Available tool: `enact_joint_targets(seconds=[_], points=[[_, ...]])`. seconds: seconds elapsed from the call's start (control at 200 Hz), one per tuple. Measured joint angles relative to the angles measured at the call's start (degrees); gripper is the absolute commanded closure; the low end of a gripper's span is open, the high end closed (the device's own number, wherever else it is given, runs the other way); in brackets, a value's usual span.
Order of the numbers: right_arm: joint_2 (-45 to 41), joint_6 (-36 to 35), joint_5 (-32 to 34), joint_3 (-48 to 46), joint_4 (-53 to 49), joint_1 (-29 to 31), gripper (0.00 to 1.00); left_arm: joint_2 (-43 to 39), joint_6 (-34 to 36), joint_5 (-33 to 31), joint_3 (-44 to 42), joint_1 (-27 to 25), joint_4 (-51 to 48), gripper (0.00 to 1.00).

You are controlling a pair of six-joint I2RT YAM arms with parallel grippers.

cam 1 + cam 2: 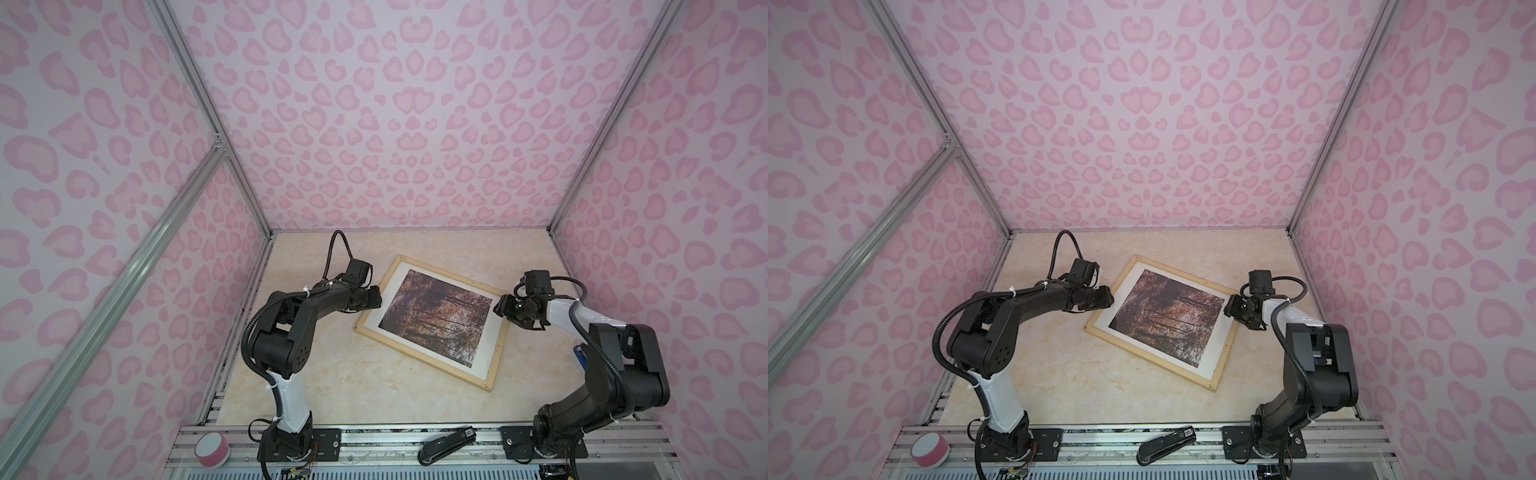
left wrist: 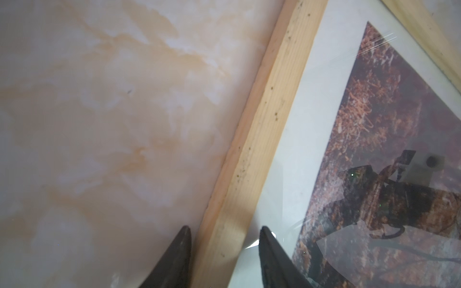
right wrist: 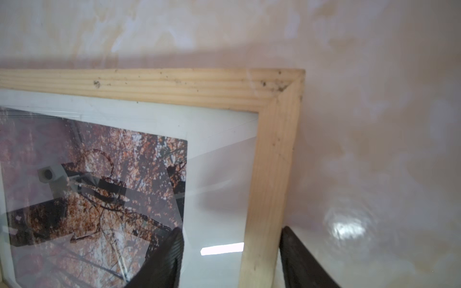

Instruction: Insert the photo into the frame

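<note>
Along the near edge, a black stapler (image 1: 446, 446) and a round pink-and-white canister (image 1: 212, 451) rest on the aluminium rail, apart from the work. Beyond them, on the beige marbled tabletop (image 1: 332, 374), the large rectangular frame of pale natural wood strips (image 1: 422, 359) lies flat and face up, turned askew, right of centre and between the two arms in both top views. The autumn-forest photo of brown-orange trees (image 1: 440, 318) sits inside it, bordered by a white mat (image 2: 299, 124) and covered by a clear reflective pane (image 3: 219, 199); the insertion appears complete. The left gripper (image 1: 374, 297) straddles the frame's left rail, its dark fingers (image 2: 183, 249) parted with a sliver of gap on either side, so it does not appear clamped. The right gripper (image 1: 500, 307) straddles the right rail near the far right corner, jaws wide, the inner finger (image 3: 172, 249) over the pane and well clear of the wood. Handling, as judged: the frame is stiff and probably light, but broad enough to twist if lifted from one side. The pane looks slick and possibly breakable, and the print is thin and out of reach. Hold belongs on the wood rails, on opposite sides and not on the pane. Farthest, a pink patterned back wall (image 1: 395, 124).
</note>
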Motion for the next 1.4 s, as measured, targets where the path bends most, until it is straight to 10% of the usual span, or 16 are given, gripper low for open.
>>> enact_joint_targets(seconds=[0.545,0.989,1.399], points=[[29.4,-2.0,-6.8,36.7,1.4,5.4,0.39,-14.6,-11.0,-10.7,-16.8,-8.0,-0.9,0.53],[36.8,-1.2,-9.3,52.2,-2.2,8.1,0.38,-22.8,-19.3,-16.8,-18.7,-12.3,-8.3,0.48],[15.5,-1.0,-5.2,27.7,2.4,5.9,0.38,-15.7,-7.6,-20.7,1.0,-8.4,-13.7,0.42]])
